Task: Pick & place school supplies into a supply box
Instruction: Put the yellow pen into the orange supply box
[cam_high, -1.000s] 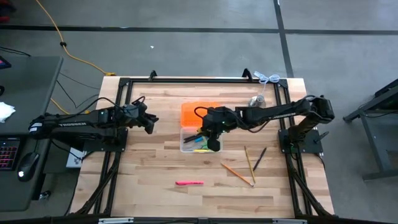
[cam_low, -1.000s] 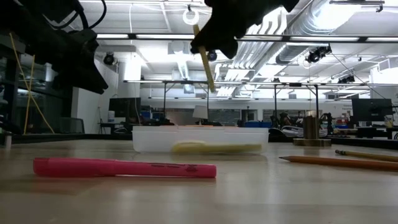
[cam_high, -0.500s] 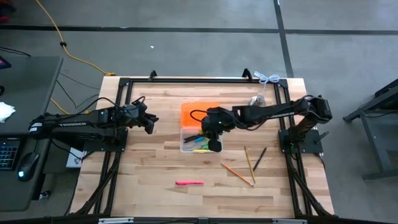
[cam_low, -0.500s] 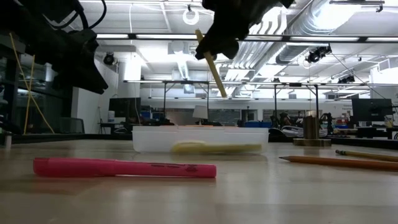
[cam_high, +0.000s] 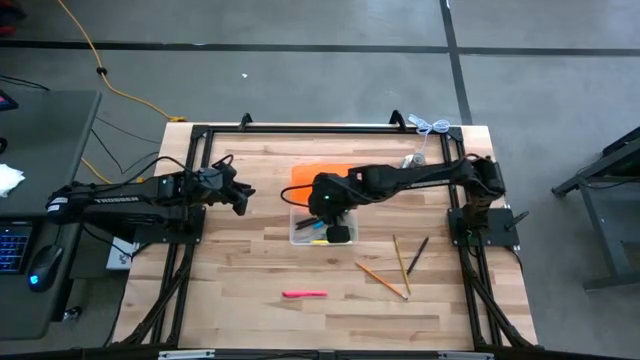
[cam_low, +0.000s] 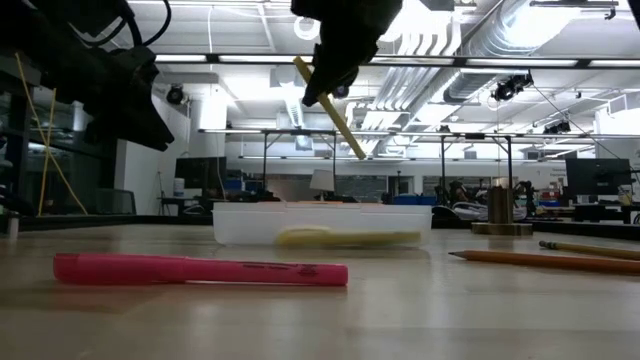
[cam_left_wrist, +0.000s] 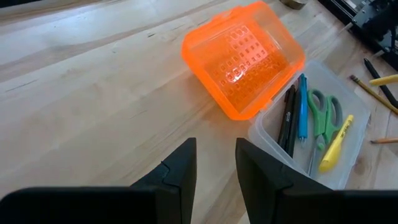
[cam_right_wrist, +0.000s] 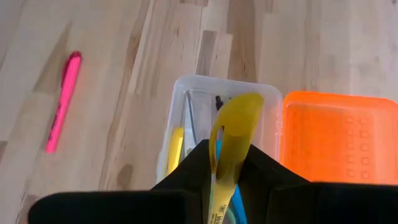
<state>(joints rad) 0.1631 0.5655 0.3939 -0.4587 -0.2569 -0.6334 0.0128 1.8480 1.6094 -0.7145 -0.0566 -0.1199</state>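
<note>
Wooden desk (cam_high: 250, 290): right fingers (cam_right_wrist: 225, 163) clamp a tilted yellow pen (cam_low: 330, 108) above the clear box (cam_high: 300, 230), now shifted leftward; left fingers (cam_left_wrist: 214, 163) hover narrowly parted, empty.

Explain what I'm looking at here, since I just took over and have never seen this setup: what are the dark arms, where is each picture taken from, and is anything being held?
Two dark robot arms work at a wooden table. One picture looks straight down, one sits at table height, and one comes from each wrist. The right claw is shut on a yellow pen, held tilted above the clear plastic box with its orange lid open. Inside lie pens, green-handled scissors and a yellow marker. The left claw waits open, left of the box. A pink marker and pencils lie on the table.
</note>
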